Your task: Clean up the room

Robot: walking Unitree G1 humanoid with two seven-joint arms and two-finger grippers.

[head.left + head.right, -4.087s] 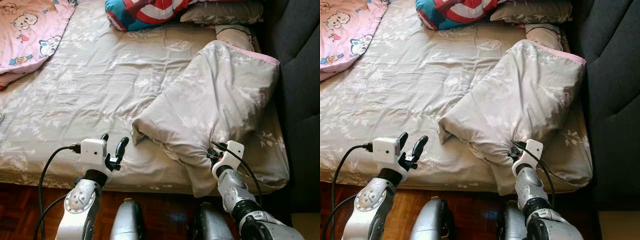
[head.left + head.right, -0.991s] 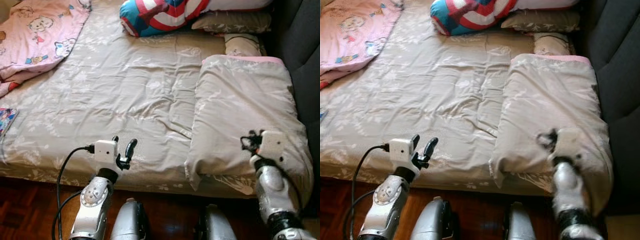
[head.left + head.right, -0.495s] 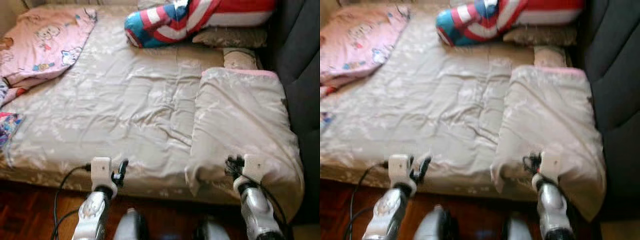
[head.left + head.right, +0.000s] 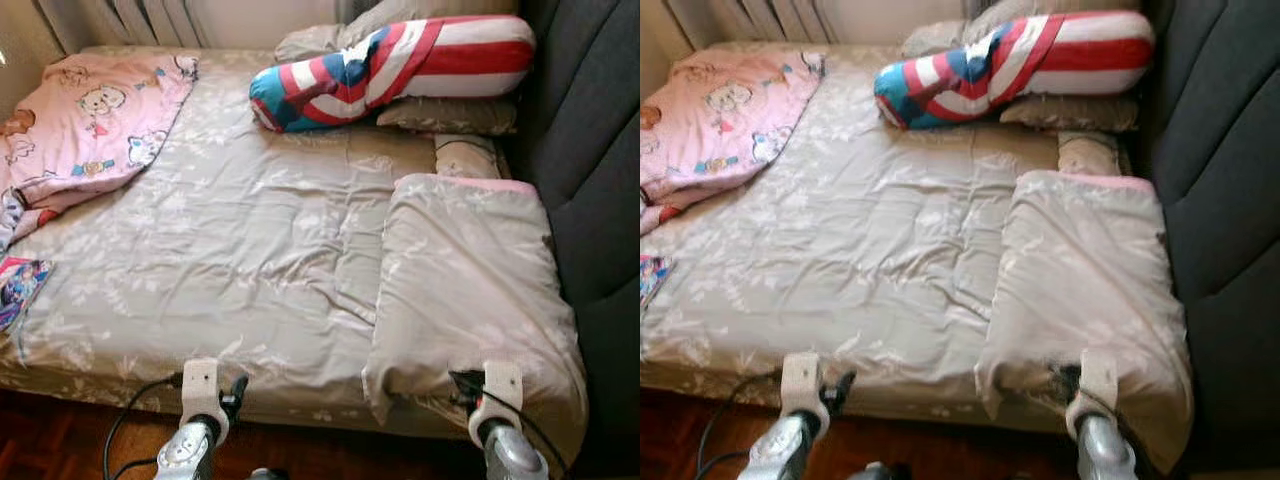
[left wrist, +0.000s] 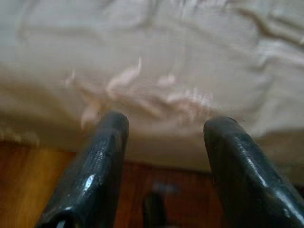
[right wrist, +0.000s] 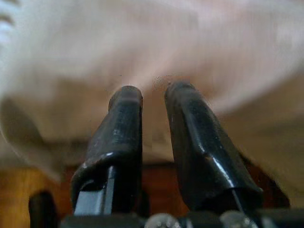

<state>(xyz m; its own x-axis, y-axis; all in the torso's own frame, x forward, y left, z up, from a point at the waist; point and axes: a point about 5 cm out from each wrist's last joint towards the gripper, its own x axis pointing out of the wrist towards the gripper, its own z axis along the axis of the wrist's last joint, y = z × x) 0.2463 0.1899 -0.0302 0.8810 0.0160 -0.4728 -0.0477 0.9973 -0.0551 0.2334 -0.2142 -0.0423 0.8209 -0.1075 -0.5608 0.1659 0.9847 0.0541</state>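
Blanket [image 4: 470, 290] now folded flat on bed [image 4: 220, 250]; right claw [image 6: 152, 102] nearly pressed together, let go, backing off; left claw [image 5: 164, 126] spread, idle.

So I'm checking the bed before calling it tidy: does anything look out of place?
Yes. The pink cartoon blanket lies crumpled at the bed's left edge, and a colourful book sits beside it. The grey quilt is folded on the right, its front corner hanging over the edge.

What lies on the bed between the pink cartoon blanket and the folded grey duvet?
In the left eye view, only wrinkled bare sheet lies between the pink blanket and the folded duvet.
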